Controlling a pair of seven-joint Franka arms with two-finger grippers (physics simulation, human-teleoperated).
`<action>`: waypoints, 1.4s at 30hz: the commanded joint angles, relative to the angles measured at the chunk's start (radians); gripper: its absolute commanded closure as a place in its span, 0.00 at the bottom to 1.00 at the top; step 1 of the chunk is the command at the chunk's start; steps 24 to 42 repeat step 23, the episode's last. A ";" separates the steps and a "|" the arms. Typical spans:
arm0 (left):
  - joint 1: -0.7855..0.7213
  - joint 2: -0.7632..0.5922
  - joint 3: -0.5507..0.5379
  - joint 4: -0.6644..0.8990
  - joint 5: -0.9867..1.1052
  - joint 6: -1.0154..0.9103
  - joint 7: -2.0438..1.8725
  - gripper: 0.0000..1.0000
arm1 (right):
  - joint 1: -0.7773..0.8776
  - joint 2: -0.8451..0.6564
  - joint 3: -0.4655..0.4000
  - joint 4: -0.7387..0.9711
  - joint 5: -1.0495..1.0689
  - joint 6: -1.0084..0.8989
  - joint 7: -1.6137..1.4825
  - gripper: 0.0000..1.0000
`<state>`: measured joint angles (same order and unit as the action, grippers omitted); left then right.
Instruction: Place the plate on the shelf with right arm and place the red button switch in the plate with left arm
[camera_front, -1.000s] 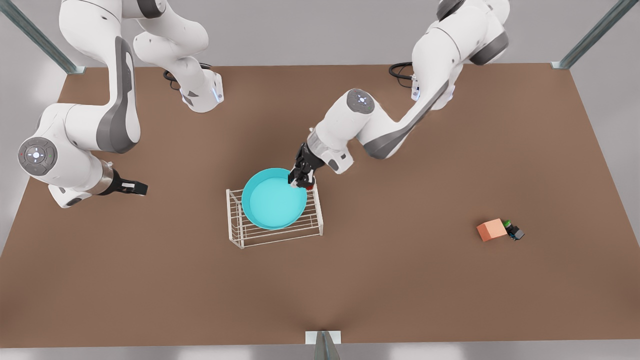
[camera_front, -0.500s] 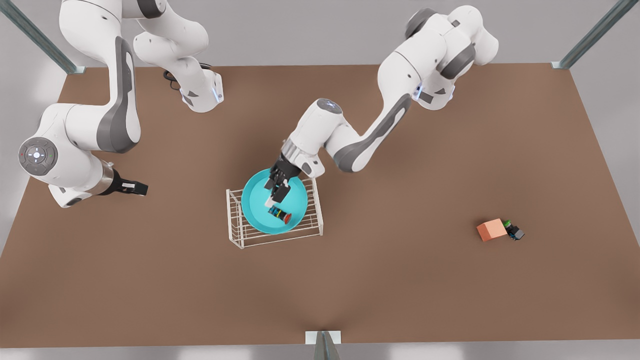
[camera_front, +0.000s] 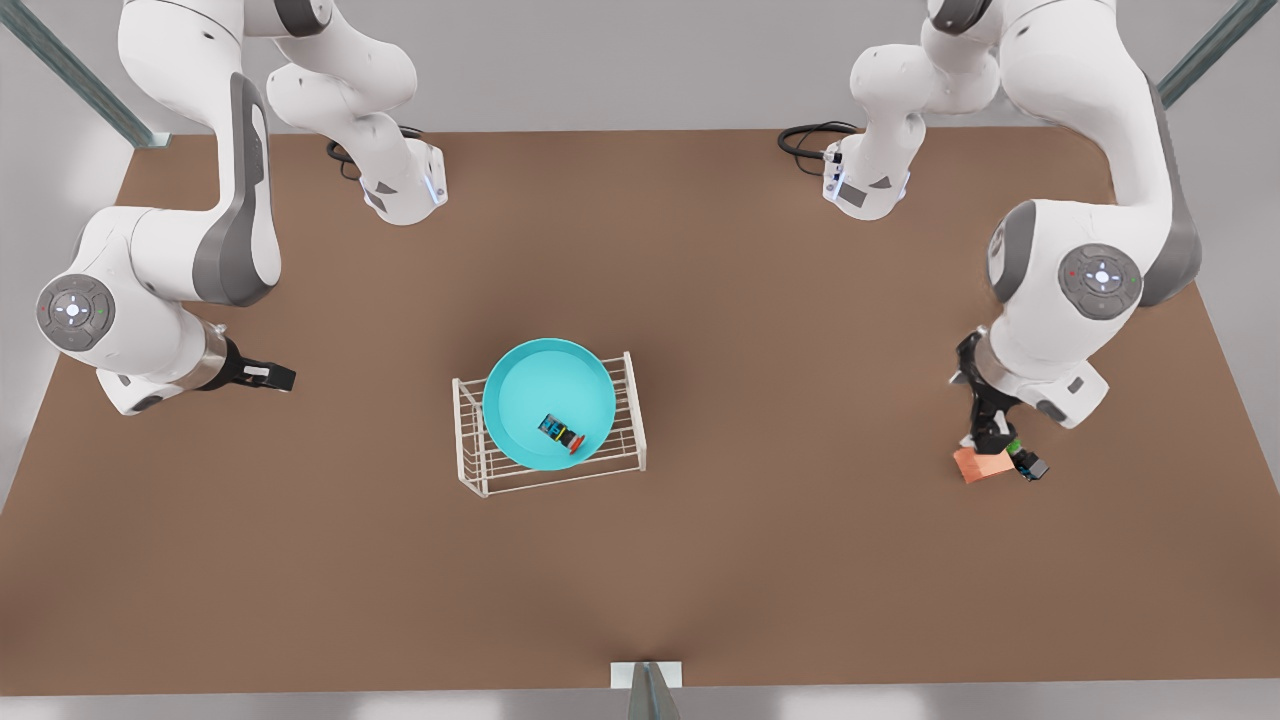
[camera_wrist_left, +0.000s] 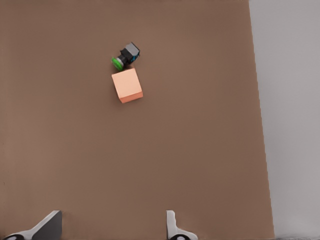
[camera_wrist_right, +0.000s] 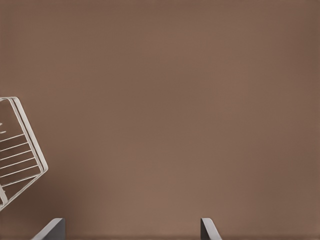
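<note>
The turquoise plate (camera_front: 530, 390) lies flat on the white wire shelf (camera_front: 470, 470) in the middle of the table. The red button switch (camera_front: 562, 432) lies on its side inside the plate, toward the near rim. My left gripper (camera_front: 985, 440) hangs open and empty over the orange block at the front view's right; its fingertips (camera_wrist_left: 172, 230) stand wide apart. My right gripper (camera_front: 280, 377) waits open at the front view's left, well away from the shelf, whose corner (camera_wrist_right: 20, 150) shows in the right wrist view.
An orange block (camera_front: 978, 462) (camera_wrist_left: 127, 86) and a small green-capped switch (camera_front: 1027, 462) (camera_wrist_left: 125, 56) touch each other near the table's edge at the front view's right. Metal posts stand at the table corners.
The left gripper let go of the red button switch in the plate, then swung away to the front view's right, over the orange block. The right arm has not moved.
</note>
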<state>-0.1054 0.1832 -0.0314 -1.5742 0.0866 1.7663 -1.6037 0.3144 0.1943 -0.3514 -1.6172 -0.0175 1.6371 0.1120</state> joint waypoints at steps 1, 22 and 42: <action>-0.005 -0.114 0.024 -0.160 -0.082 -0.080 1.703 0.00 | 0.000 -0.001 -0.001 0.000 0.001 0.000 0.003 0.00; 0.041 0.065 -0.021 0.071 -0.054 -0.094 1.697 0.00 | -0.023 0.011 -0.012 0.019 0.014 -0.002 -0.005 0.00; 0.039 0.065 -0.022 0.072 -0.056 -0.093 1.697 0.00 | -0.023 0.011 -0.012 0.020 0.014 -0.002 -0.005 0.00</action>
